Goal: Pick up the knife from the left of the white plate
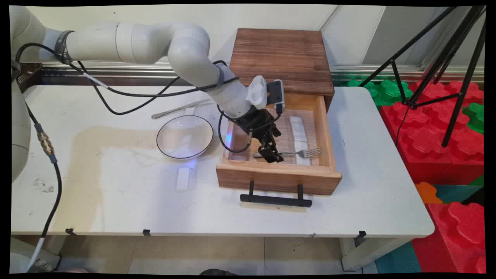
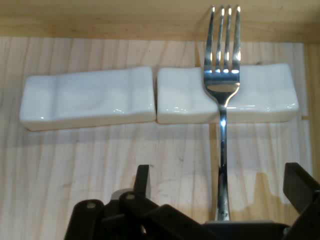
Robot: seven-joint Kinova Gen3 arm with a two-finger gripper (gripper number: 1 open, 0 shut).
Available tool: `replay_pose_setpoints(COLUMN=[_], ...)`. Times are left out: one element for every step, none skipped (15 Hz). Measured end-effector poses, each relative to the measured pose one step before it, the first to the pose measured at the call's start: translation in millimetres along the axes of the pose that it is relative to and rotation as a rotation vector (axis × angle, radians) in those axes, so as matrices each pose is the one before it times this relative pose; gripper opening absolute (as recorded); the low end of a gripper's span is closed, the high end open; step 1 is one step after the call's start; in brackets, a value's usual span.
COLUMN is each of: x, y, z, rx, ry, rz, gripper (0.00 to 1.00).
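Tool (image 1: pixel 271 153) over fork (image 2: pixel 222 95) — two white rests (image 2: pixel 89 97), drawer (image 1: pixel 279 176)

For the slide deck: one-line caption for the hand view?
Tool open astride a fork's handle, its head resting on one of two white rests in the wooden drawer.

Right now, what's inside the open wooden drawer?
Inside the drawer lie two white rests end to end and a fork, its neck resting on one of them. The hand covers the middle of the fork's handle and some of the drawer floor.
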Motion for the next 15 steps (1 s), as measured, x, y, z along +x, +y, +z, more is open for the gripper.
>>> replay_pose_setpoints(x=[0.81, 0.91, 0.84, 1.14, 0.66, 1.62, 1.10, 1.18, 1.09, 0.28, -0.19, -1.56, -1.36, -1.39, -2.28], y=[0.09, 0.30, 0.20, 0.46, 0.33, 0.90, 0.68, 0.68, 0.52, 0.15, -0.20, -0.32, -0.23, -0.32, -0.31], z=[-2.77, -2.77, -1.79, -3.67, -2.55, -6.07, -4.31, -6.77, -8.84, -7.15, -7.40, -11.74, -6.61, -5.29, -8.14], rx=[0.00473, 0.00392, 0.00242, 0.00434, 0.00279, 0.00429, 0.00216, 0.00334, 0.00472, 0.00374, 0.00393, 0.00499, 0.00243, 0.00206, 0.00217], ry=[0.00544, 0.00479, 0.00376, 0.00634, 0.00403, 0.00918, 0.00617, 0.00893, 0.00953, 0.00667, 0.00655, 0.00834, 0.00364, 0.00231, 0.00342], rz=[-0.00263, -0.00094, -0.00026, -0.00046, -0.00066, 0.00112, 0.00090, 0.00151, 0.00363, 0.00279, 0.00213, 0.00192, 0.00165, 0.00088, 0.00262], gripper=[1.00, 1.00, 1.00, 1.00, 1.00, 1.00, 1.00, 1.00, 1.00, 1.00, 1.00, 1.00, 1.00, 1.00, 1.00])
